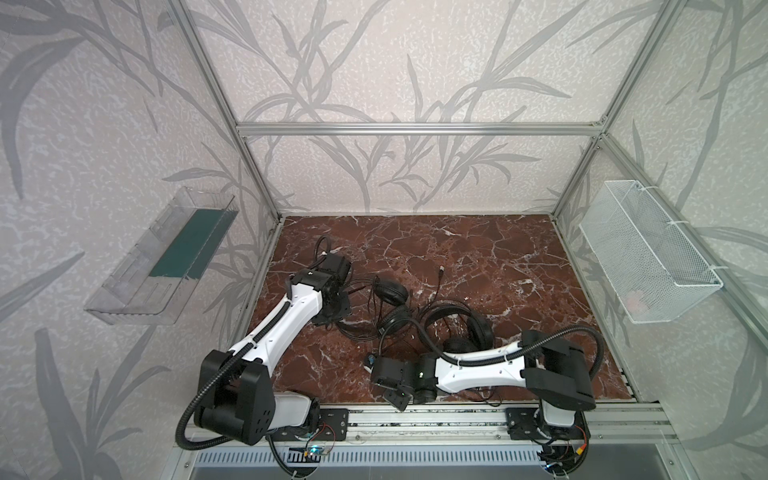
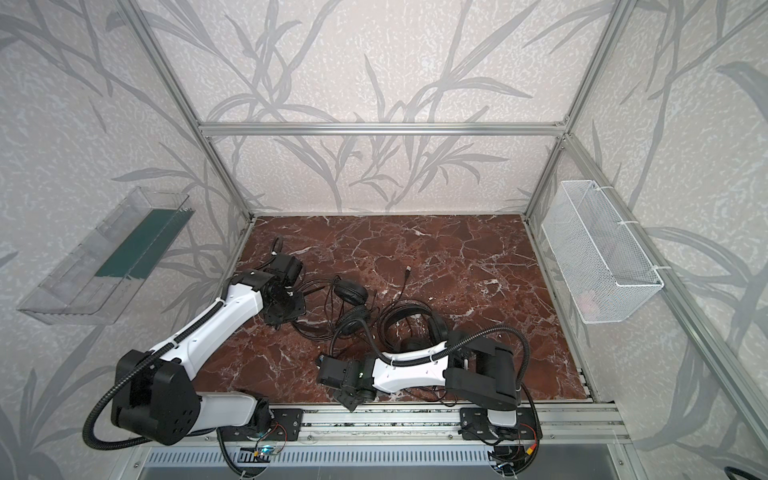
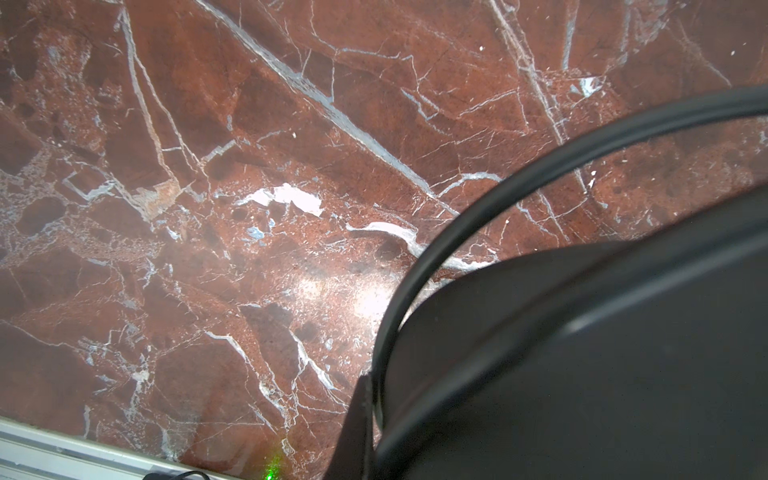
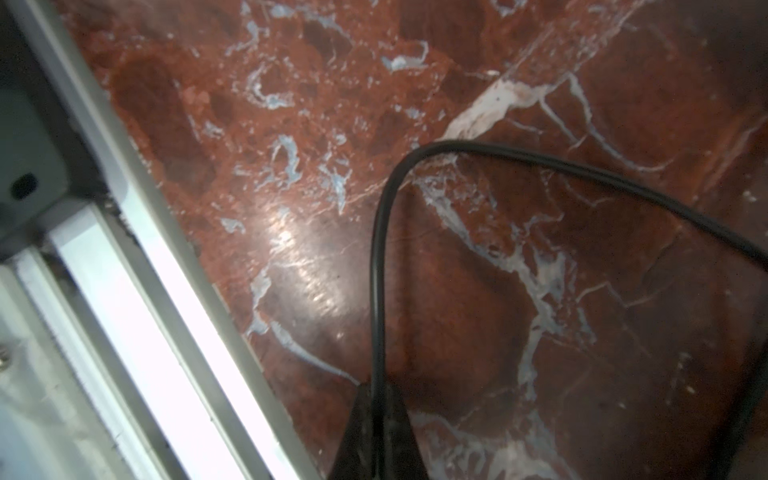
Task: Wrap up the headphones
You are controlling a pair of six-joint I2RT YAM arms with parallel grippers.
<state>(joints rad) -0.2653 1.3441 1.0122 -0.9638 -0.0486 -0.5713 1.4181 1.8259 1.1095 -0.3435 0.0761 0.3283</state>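
Two black headphones lie tangled mid-table in both top views: one headset (image 1: pixel 390 292) (image 2: pixel 351 292) on the left, the other headset (image 1: pixel 478 328) (image 2: pixel 436 326) to its right, thin cables looped around them. A cable plug (image 1: pixel 441 270) points to the back. My left gripper (image 1: pixel 334 311) (image 3: pixel 374 399) is low beside the left headset, shut on its wide black headband (image 3: pixel 457 216). My right gripper (image 1: pixel 397 401) (image 4: pixel 376 415) is near the table's front edge, shut on a stretch of cable (image 4: pixel 378 270). I cannot tell which headset each cable belongs to.
A clear plastic bin (image 1: pixel 166 257) hangs on the left wall and a white mesh basket (image 1: pixel 648 253) on the right wall. An aluminium rail (image 1: pixel 415 419) (image 4: pixel 145 291) runs along the front edge, close to the right gripper. The table (image 1: pixel 478 249) is red marble.
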